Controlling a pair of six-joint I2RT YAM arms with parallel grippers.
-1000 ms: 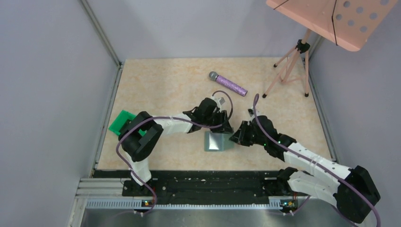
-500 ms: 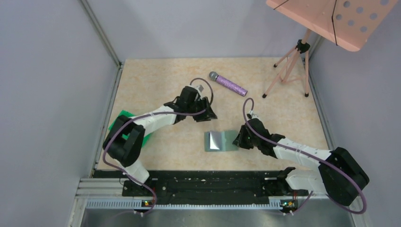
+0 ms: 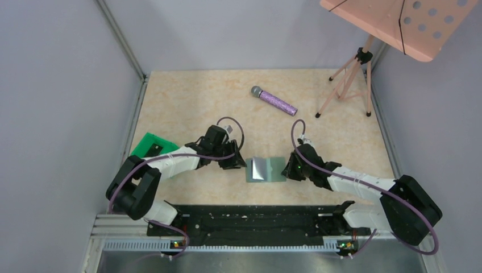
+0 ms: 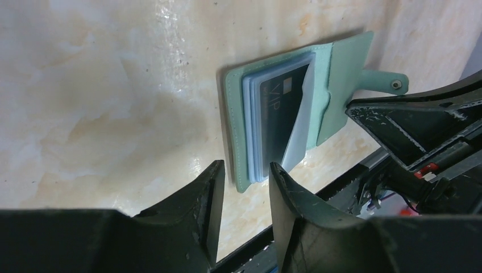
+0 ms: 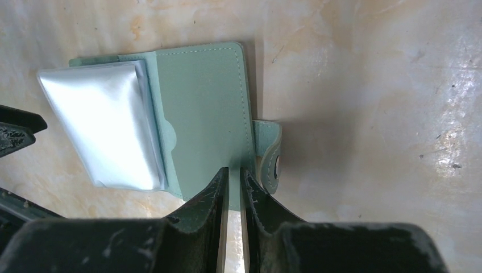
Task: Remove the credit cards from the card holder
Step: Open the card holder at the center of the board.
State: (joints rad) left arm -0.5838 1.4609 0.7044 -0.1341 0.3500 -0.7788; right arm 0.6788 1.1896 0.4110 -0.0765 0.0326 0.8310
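The card holder [image 3: 265, 169] is lying open toward the 6 o'clock edge of the table [image 3: 193, 102], with a dark credit card [image 4: 278, 111] showing inside its clear sleeves. The right gripper [image 5: 233, 187] is pinching the holder's flap at its 3 o'clock edge. The left gripper [image 4: 245, 187] is closing at 9 o'clock, jaws still apart and holding nothing. To my eye, the left should be catching only the card's free edge while the right is pinning the flap flat. Half a second ago the left gripper was up around the holder's 11 o'clock. It has since dropped in alongside.

purple microphone [image 3: 273, 100], pink stand [image 3: 392, 23], green sheet [image 3: 146, 143]
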